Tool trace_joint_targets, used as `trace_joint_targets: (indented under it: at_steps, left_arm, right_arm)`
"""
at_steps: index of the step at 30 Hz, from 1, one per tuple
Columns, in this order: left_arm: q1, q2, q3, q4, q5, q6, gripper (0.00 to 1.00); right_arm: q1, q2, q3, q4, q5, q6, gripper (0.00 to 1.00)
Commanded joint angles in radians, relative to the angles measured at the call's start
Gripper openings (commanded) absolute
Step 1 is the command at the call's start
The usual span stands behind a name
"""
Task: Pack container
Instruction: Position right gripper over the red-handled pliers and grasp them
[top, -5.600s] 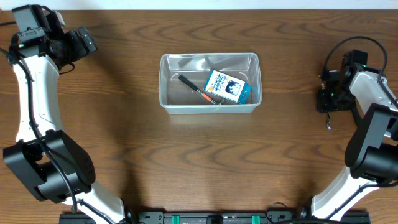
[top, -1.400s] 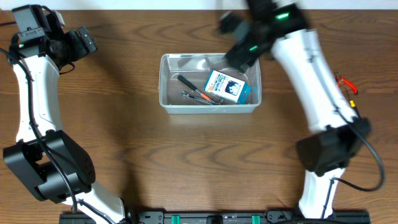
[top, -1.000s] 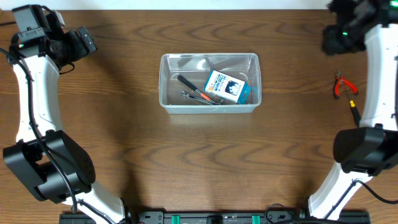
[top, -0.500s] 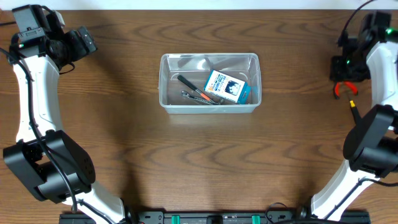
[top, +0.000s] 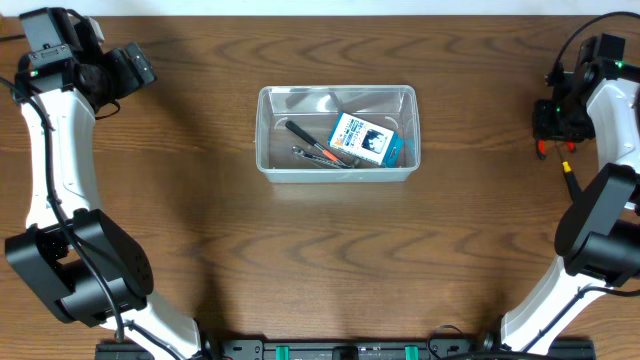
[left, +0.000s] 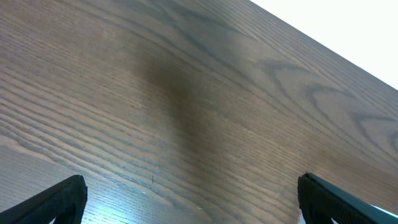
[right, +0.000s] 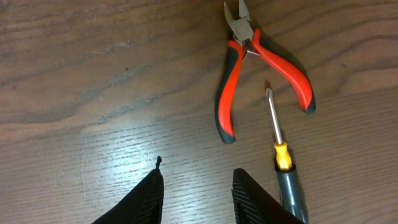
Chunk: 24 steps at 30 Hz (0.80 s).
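The clear plastic container (top: 262, 131) stands mid-table, holding a blue-and-white box (top: 362, 139) and a black-and-orange pen (top: 318, 145) beside a thin metal tool. My right gripper (top: 552, 130) hovers at the table's right edge, open and empty (right: 199, 177). Just ahead of its fingers lie red-handled pliers (right: 283, 65) and a screwdriver (right: 273, 121) with a yellow collar; the screwdriver's grey handle runs beside the right finger. The pliers (top: 543, 150) peek out under the gripper from overhead. My left gripper (top: 135, 65) is wide open over bare wood at the far left (left: 193, 199).
The screwdriver (top: 567, 180) lies close to the table's right edge. The white back edge of the table shows beyond the left gripper in the left wrist view. Bare brown wood surrounds the container.
My right arm swung from over the container to the right edge and came down over the pliers, its jaws narrowing a little. The left arm has not moved.
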Motion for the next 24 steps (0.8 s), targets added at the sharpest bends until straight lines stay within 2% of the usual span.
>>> trace_joint_targets:
  at_steps: [1, 8, 17, 24]
  left_arm:
    - [0.0, -0.016, 0.016, -0.003, 0.009, -0.005, 0.98]
    - [0.0, -0.016, 0.016, -0.003, 0.009, -0.005, 0.98]
    - [0.0, -0.016, 0.016, -0.003, 0.009, -0.005, 0.98]
    - [0.0, -0.016, 0.016, -0.003, 0.009, -0.005, 0.98]
  right_arm:
    - [-0.016, 0.007, -0.004, 0.004, 0.015, 0.027, 0.36]
    - [-0.034, 0.039, 0.016, -0.026, 0.04, 0.049, 0.37]
    - [-0.052, 0.05, 0.207, -0.125, 0.029, 0.054, 0.36]
    - [-0.056, 0.152, 0.333, -0.211, 0.006, 0.057, 0.36]
